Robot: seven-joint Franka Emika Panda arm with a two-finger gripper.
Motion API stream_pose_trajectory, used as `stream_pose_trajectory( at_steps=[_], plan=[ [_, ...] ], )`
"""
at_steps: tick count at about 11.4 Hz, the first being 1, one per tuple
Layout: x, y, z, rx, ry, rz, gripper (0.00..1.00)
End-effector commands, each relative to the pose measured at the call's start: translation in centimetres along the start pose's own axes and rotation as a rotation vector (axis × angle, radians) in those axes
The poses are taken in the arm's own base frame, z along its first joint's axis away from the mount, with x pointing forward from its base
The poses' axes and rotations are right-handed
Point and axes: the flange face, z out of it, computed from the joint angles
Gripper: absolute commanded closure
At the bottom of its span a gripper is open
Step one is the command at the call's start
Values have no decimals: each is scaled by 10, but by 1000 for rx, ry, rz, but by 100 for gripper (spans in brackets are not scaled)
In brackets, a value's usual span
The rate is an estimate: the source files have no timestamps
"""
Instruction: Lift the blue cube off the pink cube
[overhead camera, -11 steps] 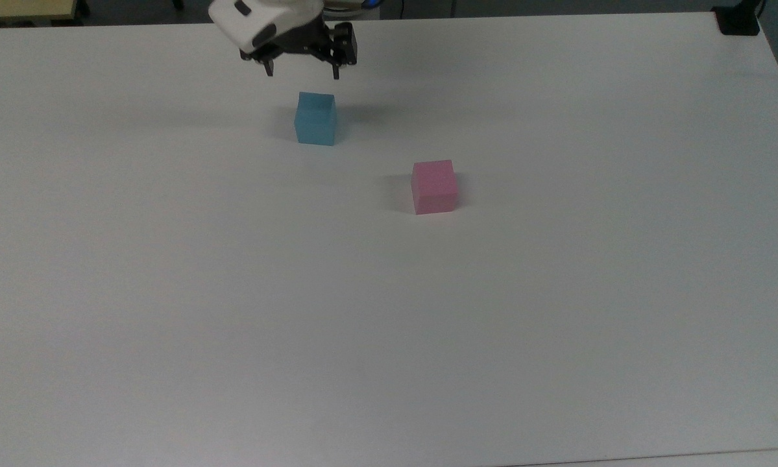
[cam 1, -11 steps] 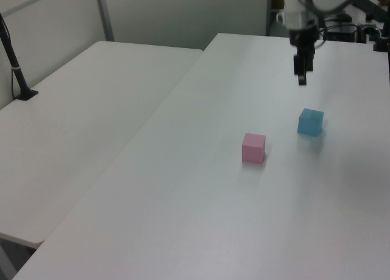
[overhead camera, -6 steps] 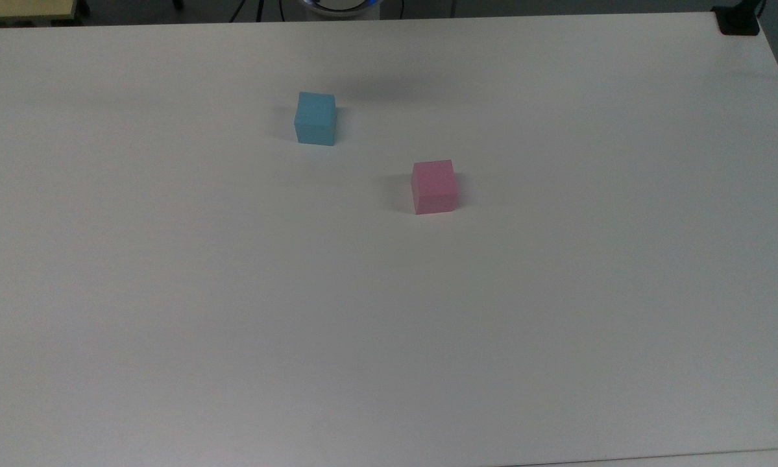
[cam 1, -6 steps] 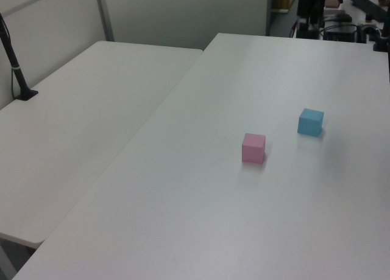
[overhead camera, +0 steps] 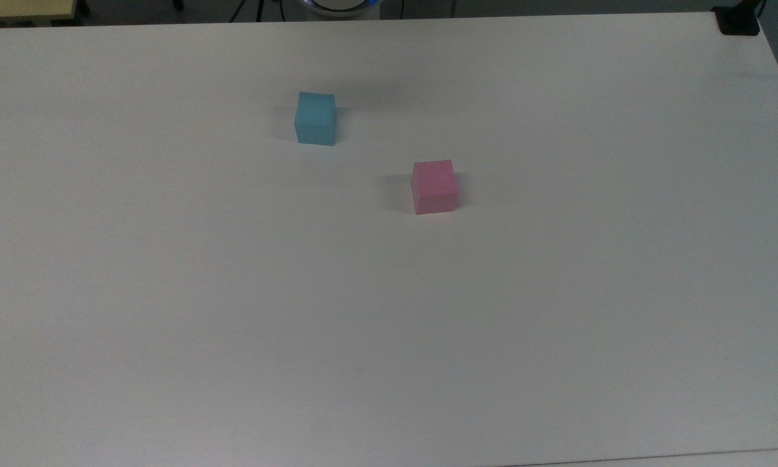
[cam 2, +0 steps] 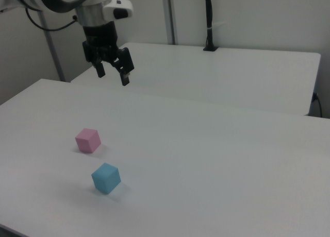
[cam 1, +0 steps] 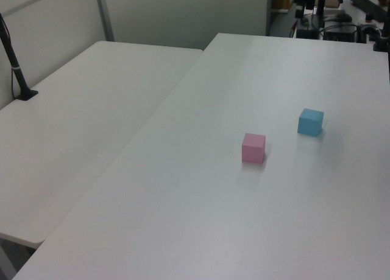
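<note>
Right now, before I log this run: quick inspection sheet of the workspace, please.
Surface: white table, flat, nothing spilled or marked.
Job's things: blue cube and pink cube both sit directly on the table, apart, not stacked or touching. In the top view the blue cube is up and to the left of the pink cube.
Clutter: nothing seen.
Gripper: gripper open, empty, raised well above the table in the right view.
Cables: dark cable down a black post on the second table; more cables at the left view's top right edge.
Surroundings: second white table alongside, partition walls behind.
</note>
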Motion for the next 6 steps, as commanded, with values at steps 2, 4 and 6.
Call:
stream_pose_trajectory(
  at_steps=[2,4,6],
  plan=[
    [13,24,-6,-19,22,-155,0],
    [13,22,-8,-16,28,-159,0],
    [12,24,-9,-9,31,-148,0]
  ],
)
